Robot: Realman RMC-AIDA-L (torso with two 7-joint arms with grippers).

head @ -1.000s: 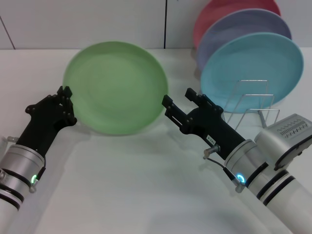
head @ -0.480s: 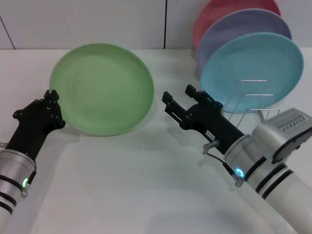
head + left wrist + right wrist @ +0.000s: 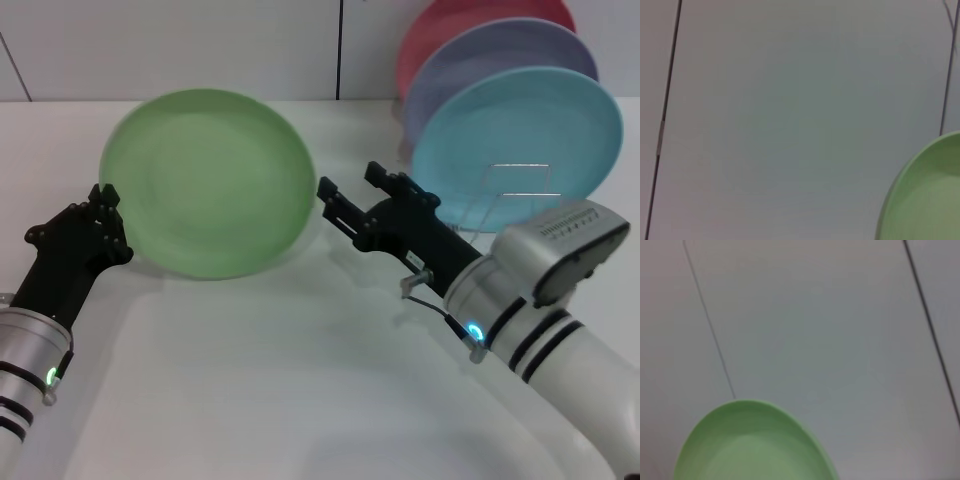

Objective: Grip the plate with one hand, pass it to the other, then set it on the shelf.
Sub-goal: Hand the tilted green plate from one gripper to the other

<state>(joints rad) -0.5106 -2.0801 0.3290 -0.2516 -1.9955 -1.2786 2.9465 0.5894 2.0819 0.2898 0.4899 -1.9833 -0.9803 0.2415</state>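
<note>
The light green plate (image 3: 208,180) is held up tilted over the table, its face toward me. My left gripper (image 3: 106,222), on the slim green-lit arm, is shut on the plate's left rim. My right gripper (image 3: 352,192), on the thick arm with the boxy module, is open just beside the plate's right rim, its nearer fingertip almost at the edge. The shelf (image 3: 520,203), a thin wire rack, stands behind the right gripper. Part of the plate (image 3: 927,200) shows in the left wrist view, and the plate (image 3: 755,445) also fills the low part of the right wrist view.
A light blue plate (image 3: 520,135), a lavender plate (image 3: 490,60) and a pink plate (image 3: 450,25) stand upright in the rack at the back right. A white wall rises behind the white table (image 3: 280,380).
The left gripper carried the plate leftward, then held still. The right gripper has moved left and farther forward, closing the gap to the plate's right rim.
</note>
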